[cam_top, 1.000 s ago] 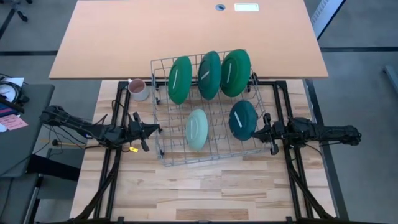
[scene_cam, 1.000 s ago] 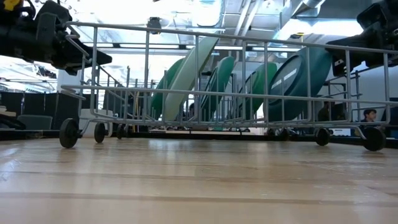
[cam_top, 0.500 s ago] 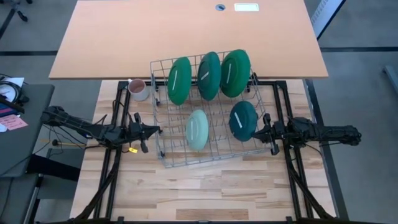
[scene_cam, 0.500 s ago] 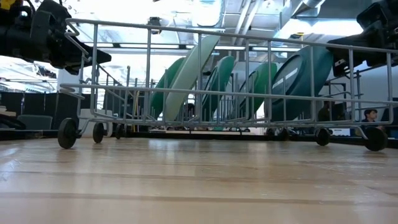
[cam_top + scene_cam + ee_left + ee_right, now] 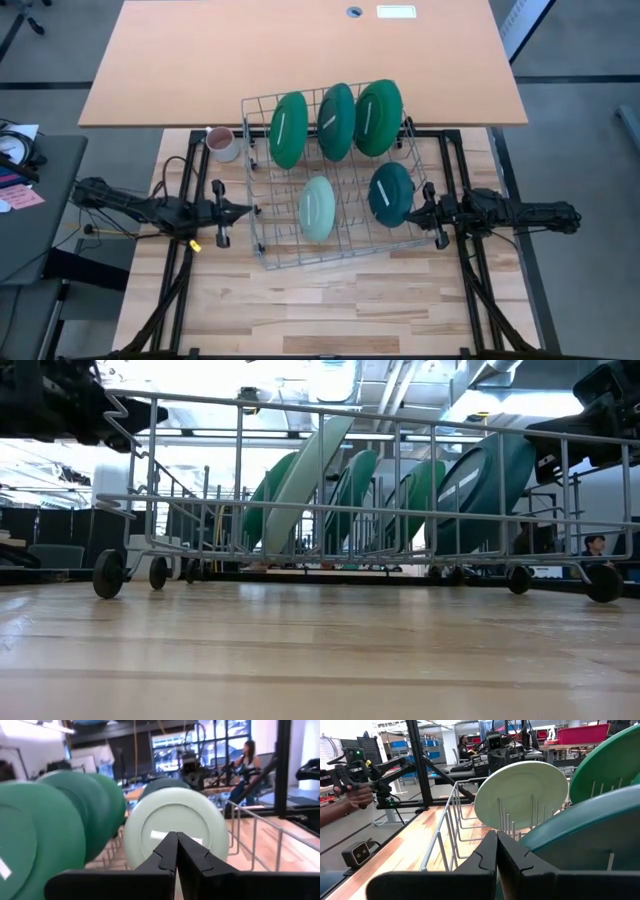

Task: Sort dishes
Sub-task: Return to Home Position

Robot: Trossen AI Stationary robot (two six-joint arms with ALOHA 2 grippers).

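Note:
A wire dish rack [image 5: 262, 250] on small wheels stands on the wooden table. Three large dark green plates [image 5: 336, 121] stand on edge in its far row. A dark teal plate [image 5: 390, 193] and a pale mint plate [image 5: 317, 208] stand on edge between the tines of its near row. My left gripper [image 5: 247, 212] is shut, level, at the rack's left wall, pointing at the mint plate [image 5: 175, 825]. My right gripper [image 5: 413, 213] is shut, level, at the rack's right wall beside the teal plate [image 5: 580, 840]. My left gripper's shut tip is at the rack's left wall [image 5: 252, 205]; I cannot tell whether it touches the wire. My right gripper's shut tip is at the rack's right wall [image 5: 424, 200], level from the table's right; I cannot tell whether it touches the wire or the teal plate.
A pinkish-white mug [image 5: 222, 143] stands on the table outside the rack's far left corner. A large brown desk top [image 5: 300, 50] lies beyond the table. Bare wood [image 5: 330, 310] lies in front of the rack. A person's hand [image 5: 345, 800] shows in the room beyond.
My left gripper has risen a little at the rack's left wall, and has turned about its own axis. The plates stay in place.

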